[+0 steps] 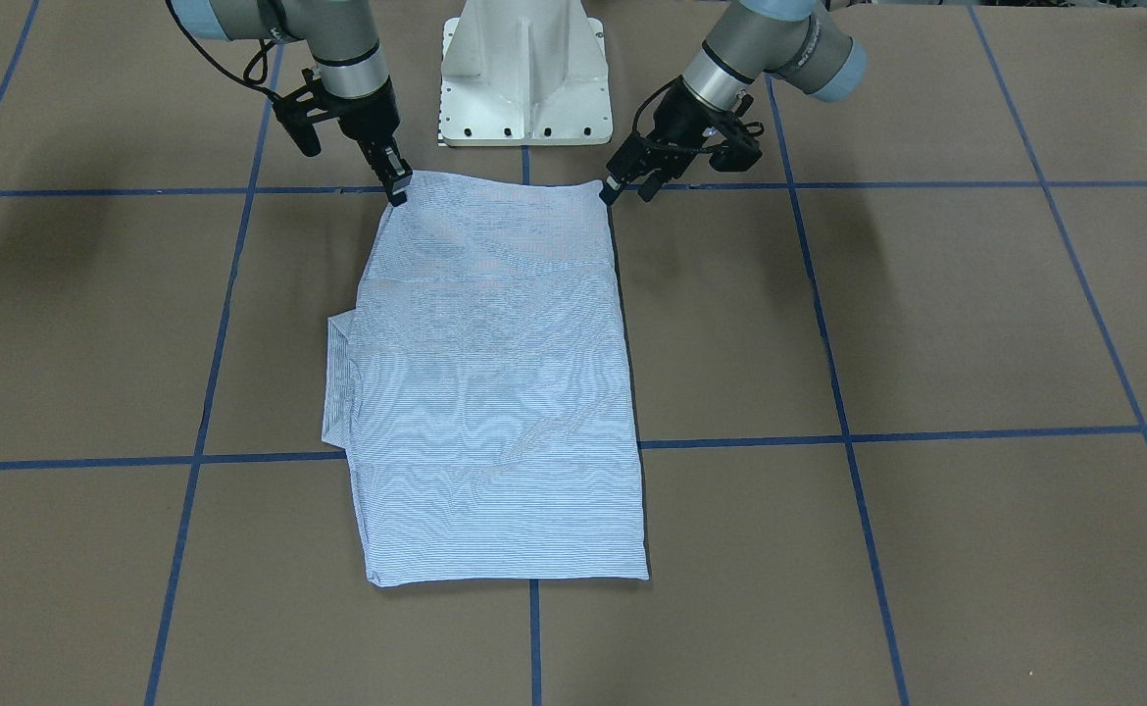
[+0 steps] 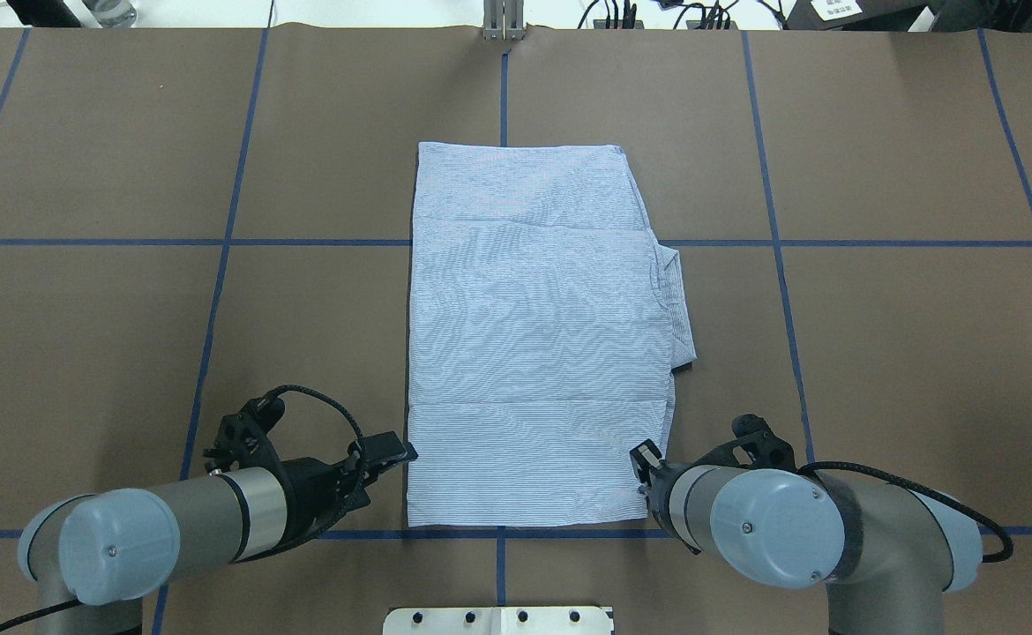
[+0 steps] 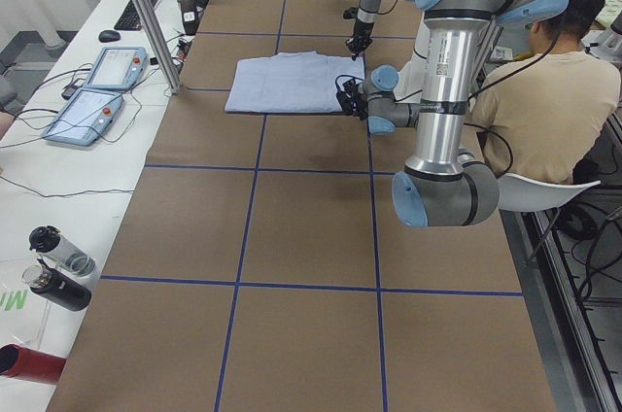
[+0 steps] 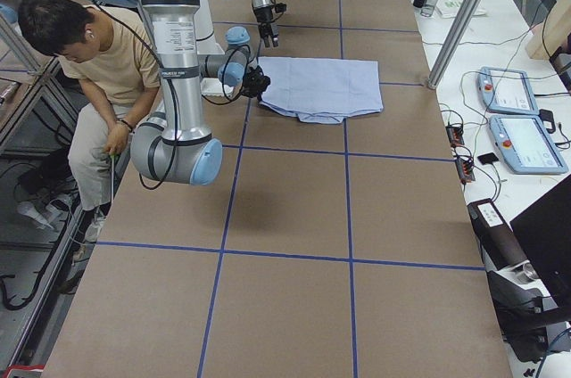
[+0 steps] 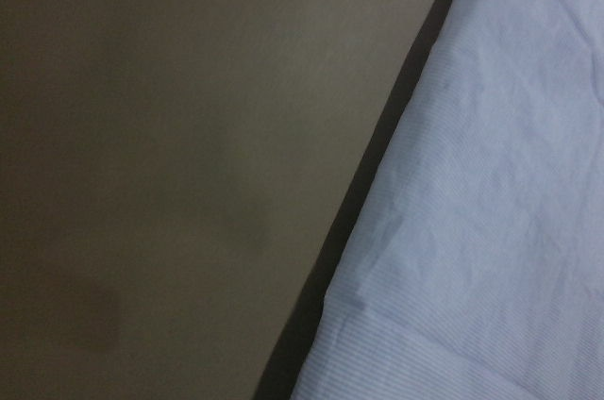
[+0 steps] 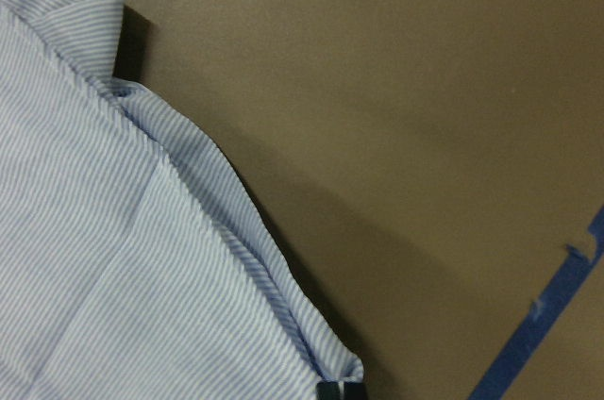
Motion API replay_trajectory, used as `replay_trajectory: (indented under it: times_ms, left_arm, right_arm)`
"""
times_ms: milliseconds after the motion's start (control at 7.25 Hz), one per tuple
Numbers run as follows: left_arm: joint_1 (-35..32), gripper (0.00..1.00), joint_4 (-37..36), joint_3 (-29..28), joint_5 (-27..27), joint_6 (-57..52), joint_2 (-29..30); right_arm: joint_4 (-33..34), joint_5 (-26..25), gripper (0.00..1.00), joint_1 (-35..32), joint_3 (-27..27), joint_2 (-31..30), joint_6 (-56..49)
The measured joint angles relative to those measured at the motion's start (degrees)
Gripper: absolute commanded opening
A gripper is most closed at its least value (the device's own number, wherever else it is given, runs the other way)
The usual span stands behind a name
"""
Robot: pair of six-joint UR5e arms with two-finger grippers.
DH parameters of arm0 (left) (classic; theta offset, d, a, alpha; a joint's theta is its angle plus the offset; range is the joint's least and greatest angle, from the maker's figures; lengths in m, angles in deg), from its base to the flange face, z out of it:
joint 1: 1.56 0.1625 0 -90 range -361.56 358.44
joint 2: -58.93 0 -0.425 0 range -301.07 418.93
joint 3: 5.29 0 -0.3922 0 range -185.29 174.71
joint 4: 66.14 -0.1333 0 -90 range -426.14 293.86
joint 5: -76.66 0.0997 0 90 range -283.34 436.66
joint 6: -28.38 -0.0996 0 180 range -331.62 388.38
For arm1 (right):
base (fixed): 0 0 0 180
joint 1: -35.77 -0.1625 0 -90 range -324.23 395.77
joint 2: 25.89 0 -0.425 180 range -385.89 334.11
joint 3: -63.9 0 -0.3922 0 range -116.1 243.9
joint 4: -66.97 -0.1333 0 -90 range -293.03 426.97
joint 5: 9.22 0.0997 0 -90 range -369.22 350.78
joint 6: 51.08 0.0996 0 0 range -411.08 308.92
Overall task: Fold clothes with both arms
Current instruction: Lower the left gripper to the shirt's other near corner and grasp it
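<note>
Wide bare worktop (image 2: 904, 353) lies open on both sides of the folded shirt (image 2: 534, 335) and beyond its far edge. At the near edge room is tight: the left pincer (image 1: 625, 188) and right pincer (image 1: 398, 186) crowd the two corners, with the white pedestal base (image 1: 524, 88) just behind, between them.

Light blue shirt (image 1: 500, 392) with fine white stripes; black fingers (image 1: 398, 184); brown counter (image 1: 975, 324) gridded by blue tape lines (image 1: 926, 432).

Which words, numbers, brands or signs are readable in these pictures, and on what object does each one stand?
No text reads clearly.
The shirt shows no print or label.
White label at the overhead view's top edge: too small to read.
Green lettering at the exterior left view's left edge: cut off, unreadable.
Teach pendant screens: blurred.
</note>
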Motion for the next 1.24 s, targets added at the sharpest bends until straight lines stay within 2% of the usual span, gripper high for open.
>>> replay_trajectory:
  times_ms: [414, 966, 1241]
  left_arm:
    - [2.62, 0.87, -2.0, -0.05, 0.92, 1.73, 1.62]
    - [2.97, 0.83, -2.86, -1.02, 0.97, 1.78, 2.81]
    - [3.16, 0.76, -4.07, -2.75, 0.97, 1.78, 4.83]
  right_arm:
    - [0.0, 0.05, 0.0, -0.45, -0.04, 0.02, -0.08]
    - [0.0, 0.08, 0.0, -0.75, -0.04, 0.02, -0.09]
    - [0.0, 0.08, 0.0, -0.72, -0.04, 0.02, -0.09]
